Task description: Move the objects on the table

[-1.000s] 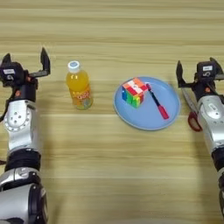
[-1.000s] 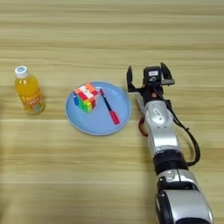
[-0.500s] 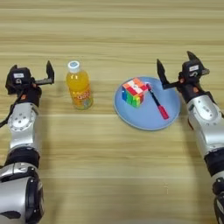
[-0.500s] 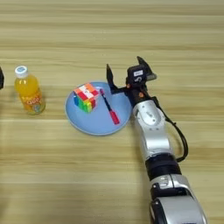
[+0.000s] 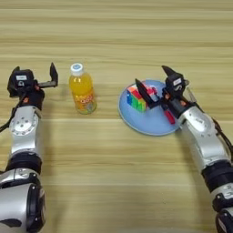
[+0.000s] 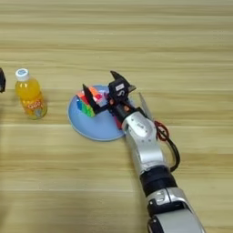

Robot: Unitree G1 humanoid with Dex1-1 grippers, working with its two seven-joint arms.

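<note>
The right gripper (image 5: 154,86) is hanging over the blue plate (image 5: 145,123) with its jaws spread wide and nothing in them, one finger just beside the puzzle cube (image 5: 136,99), the other over toward the plate's far right side. The pen (image 5: 169,117) is mostly hidden under the wrist, only a red bit pokes out. The juice bottle (image 5: 82,93) stands upright on the worktop (image 5: 113,36), well left of the plate, and the left gripper (image 5: 45,79) sits just beside it, jaws open and empty too. My worry: with the cube and the pen this close together on the plate, closing could clip the cube's corner and tip it, or shove the pen off the rim, and a sideways push might drag the whole plate. On the left, a careless swing could knock the bottle over since it's tall and narrow. There's lots of bare wood behind and in front of everything, so room to set things down isn't the problem.
</note>
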